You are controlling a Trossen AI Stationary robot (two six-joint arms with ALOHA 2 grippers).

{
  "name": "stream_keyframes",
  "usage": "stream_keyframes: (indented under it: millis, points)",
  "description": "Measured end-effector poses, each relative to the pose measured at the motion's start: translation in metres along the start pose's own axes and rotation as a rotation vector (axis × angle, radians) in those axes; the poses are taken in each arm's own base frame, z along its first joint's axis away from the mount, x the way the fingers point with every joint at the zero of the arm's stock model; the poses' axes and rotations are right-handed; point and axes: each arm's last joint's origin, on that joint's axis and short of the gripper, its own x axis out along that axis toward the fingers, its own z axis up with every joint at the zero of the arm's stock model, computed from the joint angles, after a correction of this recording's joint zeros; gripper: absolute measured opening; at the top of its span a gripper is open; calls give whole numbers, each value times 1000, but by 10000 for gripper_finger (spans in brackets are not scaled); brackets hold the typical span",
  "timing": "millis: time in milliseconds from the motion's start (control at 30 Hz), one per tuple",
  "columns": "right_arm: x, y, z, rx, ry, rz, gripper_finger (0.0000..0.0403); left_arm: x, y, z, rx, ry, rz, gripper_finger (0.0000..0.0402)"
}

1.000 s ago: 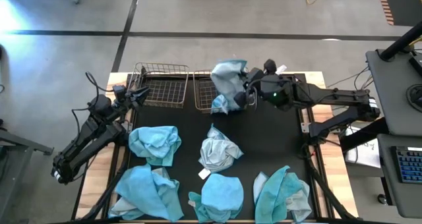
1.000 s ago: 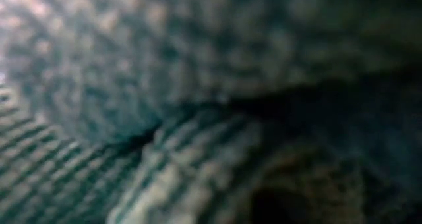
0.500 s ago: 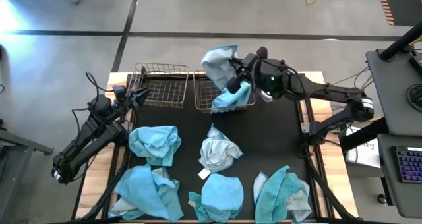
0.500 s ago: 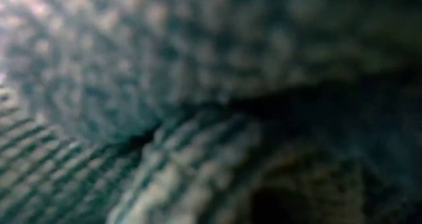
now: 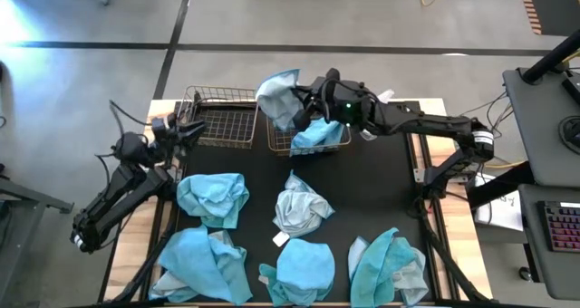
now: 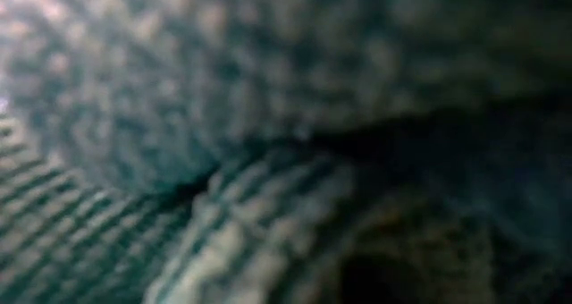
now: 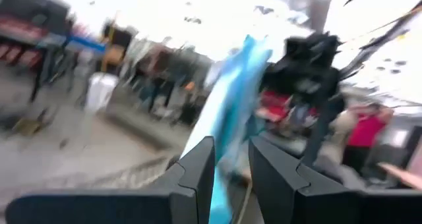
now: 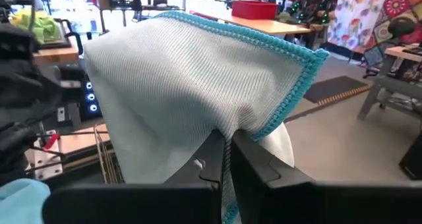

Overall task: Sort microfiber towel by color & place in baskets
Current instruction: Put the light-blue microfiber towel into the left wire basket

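My right gripper (image 5: 306, 107) reaches in from the table's right and is shut on a pale grey-blue microfiber towel (image 5: 276, 92) with turquoise edging (image 8: 290, 49), held above the gap between the two wire baskets at the far edge. The left basket (image 5: 217, 98) holds nothing that I can see. A turquoise towel (image 5: 319, 134) lies in the right basket (image 5: 279, 138). My left gripper (image 5: 192, 127) waits open by the left basket's left end, nothing between its fingers (image 7: 198, 168). The low view is filled by blurred cloth right in front of the camera. My right gripper pinches a gathered part of the pale towel (image 8: 232, 126) between its two fingers. One layer or several, I cannot tell. The fingers lie about level and come from the table's right. The towel spreads out beyond the fingertips, lifted clear of both baskets.
Several more towels lie crumpled on the black mat nearer the front: turquoise ones (image 5: 213, 197), (image 5: 204, 263), (image 5: 304, 270), a pale grey one (image 5: 301, 208) in the middle, and a turquoise and pale heap (image 5: 390, 267) at the front right. A desk (image 5: 544, 118) stands to the right.
My right gripper has carried the pale towel toward the table's left along the far edge, from over the right basket to over the gap between the baskets, staying shut. This uncovered the turquoise towel in the right basket. My left gripper has tipped up a little.
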Motion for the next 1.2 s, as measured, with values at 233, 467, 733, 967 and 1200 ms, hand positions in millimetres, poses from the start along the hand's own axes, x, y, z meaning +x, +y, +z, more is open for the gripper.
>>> stream_keyframes:
  millis: [233,467,733,967,1200]
  points:
    - [10,6,1,46,-3,102,13,0,-4,8,24,-79,-38,79]
    - [17,14,-3,124,22,258,13,7,-2,9,-19,-103,-73,79]
    - [17,14,-3,127,32,261,13,29,-1,12,-40,-117,-164,79]
    - [14,13,-5,117,76,259,13,52,4,5,-69,-70,-185,79]
    - [14,13,-8,112,102,258,13,75,0,11,-64,-78,-237,79]
